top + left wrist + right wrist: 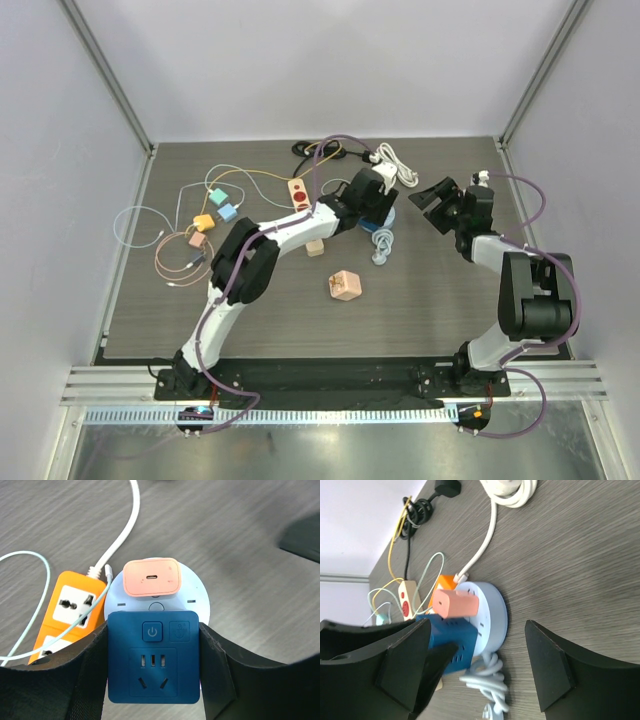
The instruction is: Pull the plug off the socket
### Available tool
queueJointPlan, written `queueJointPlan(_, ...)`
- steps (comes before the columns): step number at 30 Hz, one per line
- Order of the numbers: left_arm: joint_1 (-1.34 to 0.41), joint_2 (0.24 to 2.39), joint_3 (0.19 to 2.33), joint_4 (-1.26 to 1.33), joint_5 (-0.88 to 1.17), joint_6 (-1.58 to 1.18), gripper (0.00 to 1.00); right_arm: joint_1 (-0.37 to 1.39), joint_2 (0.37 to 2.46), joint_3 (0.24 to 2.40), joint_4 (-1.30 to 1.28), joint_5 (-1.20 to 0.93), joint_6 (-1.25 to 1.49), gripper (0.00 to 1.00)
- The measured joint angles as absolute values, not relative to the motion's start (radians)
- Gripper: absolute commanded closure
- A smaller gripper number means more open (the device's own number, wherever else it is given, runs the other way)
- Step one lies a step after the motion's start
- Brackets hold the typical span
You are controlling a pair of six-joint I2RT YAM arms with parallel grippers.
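Left jaws clamp blue square adapter (153,662) atop round pale-blue socket hub (197,591); salmon plastic plug (151,577) seated on hub; right jaws released nearby.

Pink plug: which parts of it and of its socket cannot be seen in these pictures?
Left wrist: the pink plug hides its own pins; the blue adapter covers the round socket's near half.
Top view: the left gripper hides the plug.
Right wrist: no pins show where plug meets socket.
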State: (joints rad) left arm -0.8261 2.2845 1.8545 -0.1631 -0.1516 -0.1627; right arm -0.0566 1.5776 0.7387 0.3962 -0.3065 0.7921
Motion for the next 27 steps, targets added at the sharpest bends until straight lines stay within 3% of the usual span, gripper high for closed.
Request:
queueJointPlan(18, -0.802, 2.231, 1.739, 0.086, -0.051, -0.259, 1.0, -0.053, 1.633, 0.701, 0.517, -0.4, 0.887, 0.22)
queueJointPlan(27, -0.803, 2.21, 1.726, 0.13, 0.009, -0.283, 1.0, -0.045, 1.696, 0.701, 0.597, -0.431, 0.898, 0.34)
